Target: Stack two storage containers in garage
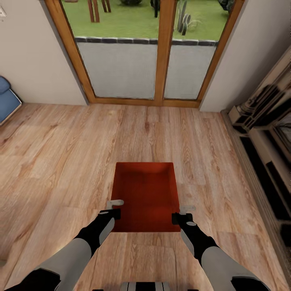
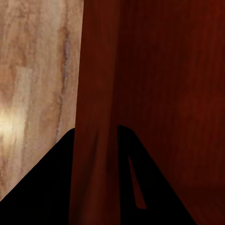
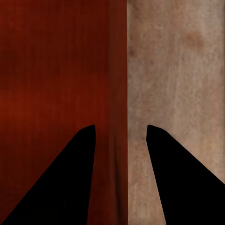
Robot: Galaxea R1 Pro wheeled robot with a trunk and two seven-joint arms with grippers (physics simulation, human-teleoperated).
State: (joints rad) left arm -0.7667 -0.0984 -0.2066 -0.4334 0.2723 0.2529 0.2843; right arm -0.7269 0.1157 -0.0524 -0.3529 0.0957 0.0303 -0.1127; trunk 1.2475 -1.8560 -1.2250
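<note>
One red-orange open-top storage container (image 1: 145, 194) is in the living room on the light wood plank floor (image 1: 60, 161), right in front of me; I cannot tell whether it is lifted. My left gripper (image 1: 114, 207) is at its left wall near the near corner. In the left wrist view that gripper (image 2: 96, 154) is shut on the container (image 2: 164, 93), with the wall filling the gap between the fingers. My right gripper (image 1: 186, 212) is at the right wall. In the right wrist view it (image 3: 121, 136) straddles the wall of the container (image 3: 61, 70) open, with floor showing beside the outer finger.
Wood-framed glass doors (image 1: 141, 48) stand straight ahead in the beige wall. A blue sofa corner (image 1: 6, 101) shows at the far left. A beige shelf unit with dark openings runs along the right side. Open plank floor lies left and ahead.
</note>
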